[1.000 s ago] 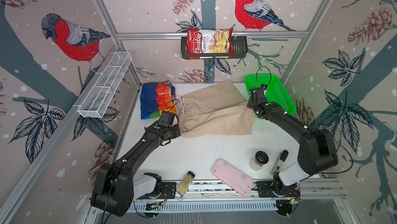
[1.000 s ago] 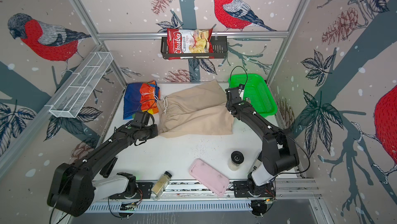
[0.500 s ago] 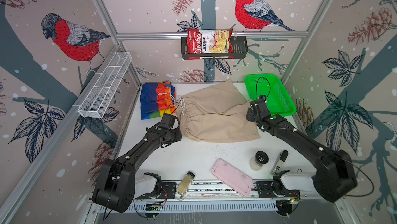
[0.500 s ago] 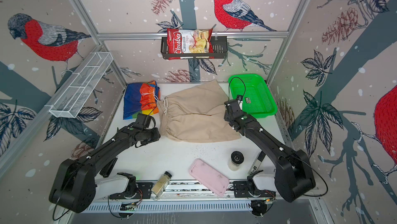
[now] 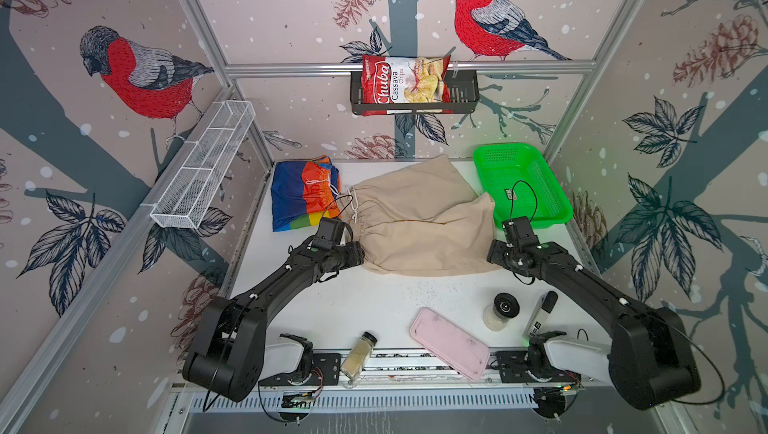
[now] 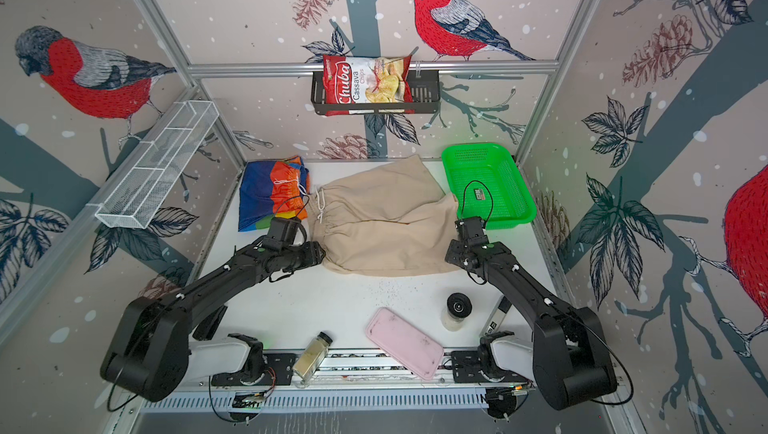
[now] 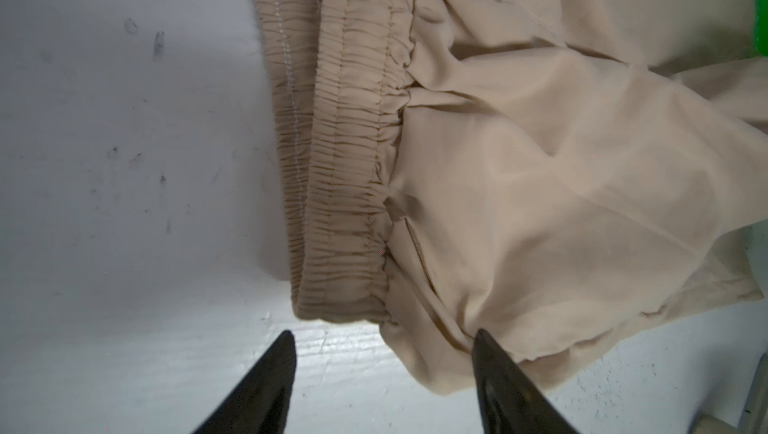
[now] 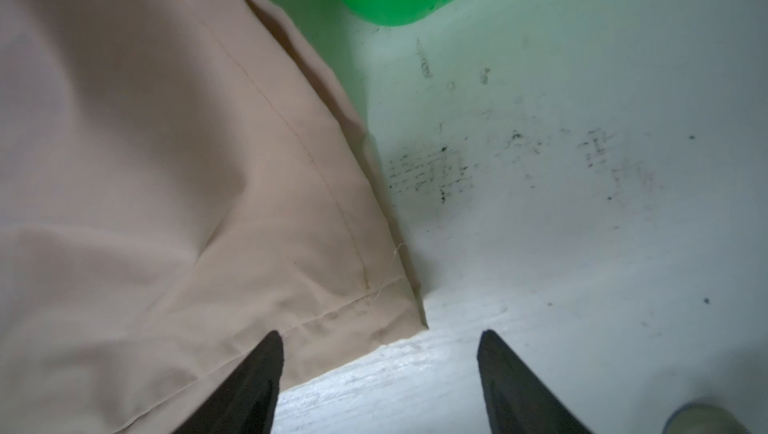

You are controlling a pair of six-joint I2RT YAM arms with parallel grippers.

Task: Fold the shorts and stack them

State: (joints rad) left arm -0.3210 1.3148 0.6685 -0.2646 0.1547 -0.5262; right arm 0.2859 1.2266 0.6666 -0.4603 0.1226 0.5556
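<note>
Lying flat across the middle of the white table [image 5: 374, 299], the beige shorts [image 5: 419, 232] point their gathered waistband at the left arm and their leg hems at the green basket [image 5: 528, 211], just beside its rim. The rainbow shorts [image 5: 299, 195] sit folded in the far left corner, close to the beige waistband, with a white drawstring on top.

The left gripper [image 7: 383, 334] stands with its jaws apart at the near corner of the waistband. One fingertip is over the cloth and the other over bare table, with nothing clamped. The right gripper [image 8: 380, 334] is likewise spread wide at the near hem corner, pinching nothing.

On the back wall, a red bag [image 5: 401, 84] in a black rack [image 5: 461, 95] reads "Chuba Cassava Chips". The sticker inside the green basket is too small to read.
</note>
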